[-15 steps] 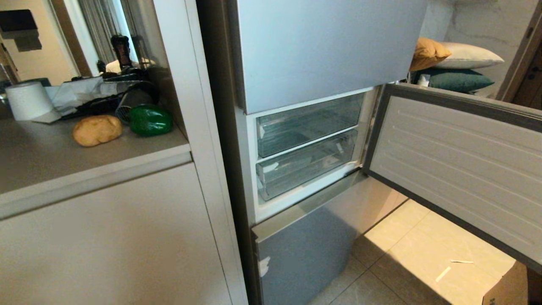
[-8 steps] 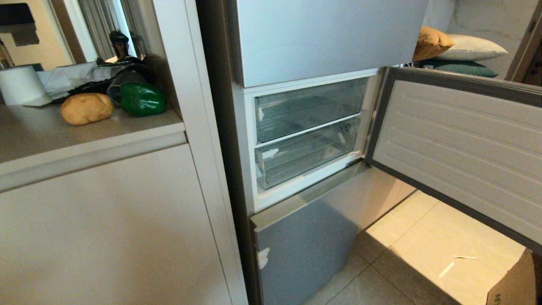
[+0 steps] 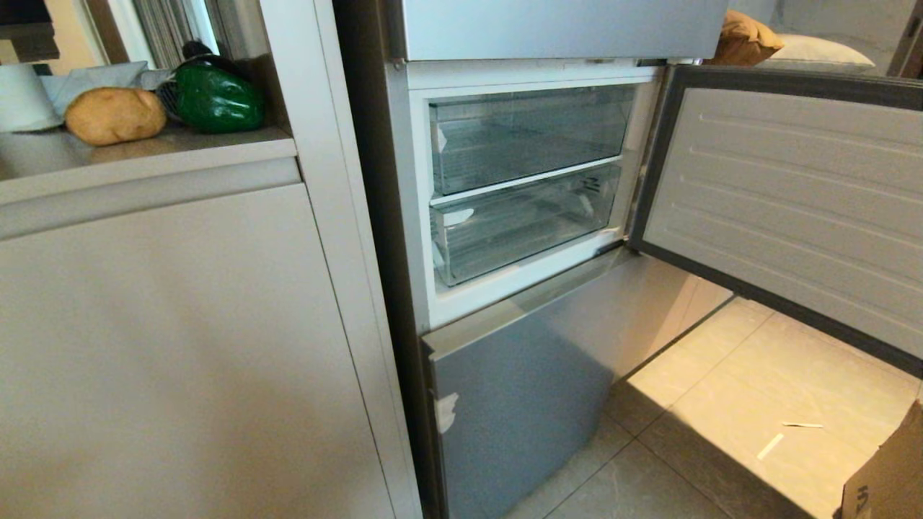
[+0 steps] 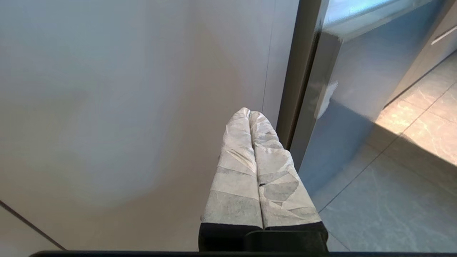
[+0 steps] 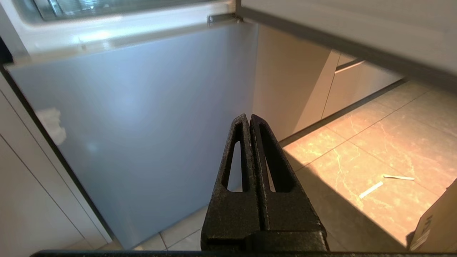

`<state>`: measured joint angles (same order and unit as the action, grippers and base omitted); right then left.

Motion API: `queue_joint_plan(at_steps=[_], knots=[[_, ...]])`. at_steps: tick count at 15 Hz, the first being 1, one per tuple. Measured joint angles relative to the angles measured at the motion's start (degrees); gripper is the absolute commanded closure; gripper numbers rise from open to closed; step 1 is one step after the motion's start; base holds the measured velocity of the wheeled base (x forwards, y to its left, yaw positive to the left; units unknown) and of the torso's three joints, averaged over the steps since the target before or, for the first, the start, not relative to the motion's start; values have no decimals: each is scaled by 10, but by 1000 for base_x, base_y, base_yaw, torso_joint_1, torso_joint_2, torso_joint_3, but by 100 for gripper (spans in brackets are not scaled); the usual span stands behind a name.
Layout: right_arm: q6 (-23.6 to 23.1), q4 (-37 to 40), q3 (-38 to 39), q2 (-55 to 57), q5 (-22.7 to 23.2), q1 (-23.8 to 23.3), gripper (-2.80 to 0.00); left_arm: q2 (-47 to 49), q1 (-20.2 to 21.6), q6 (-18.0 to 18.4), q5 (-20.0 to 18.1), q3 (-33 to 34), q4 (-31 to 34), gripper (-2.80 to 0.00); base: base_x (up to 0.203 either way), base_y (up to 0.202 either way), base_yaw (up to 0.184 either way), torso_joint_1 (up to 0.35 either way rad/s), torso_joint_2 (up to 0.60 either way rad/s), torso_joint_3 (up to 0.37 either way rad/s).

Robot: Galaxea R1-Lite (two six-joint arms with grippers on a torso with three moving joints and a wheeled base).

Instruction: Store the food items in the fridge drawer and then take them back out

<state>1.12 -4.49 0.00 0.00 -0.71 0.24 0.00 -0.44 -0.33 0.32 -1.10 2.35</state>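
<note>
A tan potato (image 3: 115, 115) and a dark green bell pepper (image 3: 216, 101) lie side by side on the grey counter (image 3: 144, 148), upper left in the head view. To their right stands the silver fridge. Its drawer, a silver-grey front panel (image 3: 519, 404), sits pushed in at the bottom and also shows as the panel (image 5: 142, 125) in the right wrist view. Neither arm appears in the head view. My left gripper (image 4: 249, 112), with white-wrapped fingers, is shut and empty in front of the beige cabinet. My black right gripper (image 5: 249, 117) is shut and empty before the silver panel.
The fridge's middle door (image 3: 786, 194) stands swung open to the right, showing two clear bins (image 3: 530, 137) inside. A beige cabinet front (image 3: 180, 346) fills the left. A cardboard box (image 3: 883, 476) and paper scraps (image 3: 770, 447) lie on the tiled floor. A paper roll (image 3: 21, 97) stands behind the potato.
The whole head view has slid upward as the camera sank lower. The potato, pepper and fridge have kept their places, and both arms stay still.
</note>
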Motion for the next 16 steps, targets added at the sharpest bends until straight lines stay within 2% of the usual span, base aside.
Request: queue_joint_plan(at_steps=[3, 10, 16], knots=[[0, 0, 0, 0, 0, 0, 0, 0, 0, 0, 0, 0, 1, 0, 0, 0, 0, -103, 294, 186], [-2, 0, 0, 0, 1, 0, 0, 0, 0, 0, 0, 0, 0, 0, 0, 0, 0, -8, 24, 16], [-2, 0, 0, 0, 1, 0, 0, 0, 0, 0, 0, 0, 0, 0, -2, -6, 146, 0, 4, 2]])
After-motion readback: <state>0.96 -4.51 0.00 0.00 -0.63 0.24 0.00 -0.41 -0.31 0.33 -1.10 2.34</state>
